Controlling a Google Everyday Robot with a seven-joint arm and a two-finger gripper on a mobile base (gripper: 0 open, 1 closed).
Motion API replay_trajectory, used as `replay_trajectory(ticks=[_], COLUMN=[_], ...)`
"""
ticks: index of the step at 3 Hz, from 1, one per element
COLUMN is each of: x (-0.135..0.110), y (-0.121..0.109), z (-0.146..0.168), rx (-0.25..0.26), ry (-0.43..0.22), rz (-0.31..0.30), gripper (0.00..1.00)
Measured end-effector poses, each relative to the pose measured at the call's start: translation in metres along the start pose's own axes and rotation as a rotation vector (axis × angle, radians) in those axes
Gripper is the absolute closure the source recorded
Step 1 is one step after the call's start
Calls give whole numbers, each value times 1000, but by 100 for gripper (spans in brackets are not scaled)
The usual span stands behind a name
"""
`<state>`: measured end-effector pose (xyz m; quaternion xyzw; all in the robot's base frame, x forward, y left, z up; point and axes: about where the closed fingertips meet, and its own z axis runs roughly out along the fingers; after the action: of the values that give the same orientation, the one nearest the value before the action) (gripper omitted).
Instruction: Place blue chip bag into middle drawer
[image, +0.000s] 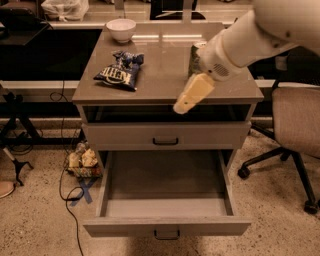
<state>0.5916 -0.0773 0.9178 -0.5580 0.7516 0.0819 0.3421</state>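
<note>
Camera view: jaws open, empty, above the front edge of the tabletop (160, 70), chip bag (119, 71) well to their left, long axis front-left to back-right, drawer (167, 226) open below.

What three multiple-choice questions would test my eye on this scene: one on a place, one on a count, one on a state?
1. Where does the blue chip bag lie?
A. in the open drawer
B. on the floor
C. on the cabinet top

2. How many dark drawer handles show?
A. one
B. two
C. four

3. How does the middle drawer stand?
A. pulled open
B. shut
C. lifted out onto the floor

Answers:
1 C: the bag rests on the top's left part, left of the gripper, which hangs by the top's front edge.
2 B: one sits on each grey front.
3 A: its bare floor shows below the shut drawer.
</note>
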Motion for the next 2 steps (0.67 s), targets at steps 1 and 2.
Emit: replay_trajectory(ticks=[1, 2], x=[-32, -62], y=[-20, -41], z=[50, 98], rx=[5, 42], ry=[-58, -71], rz=[-22, -28], gripper=[0, 0])
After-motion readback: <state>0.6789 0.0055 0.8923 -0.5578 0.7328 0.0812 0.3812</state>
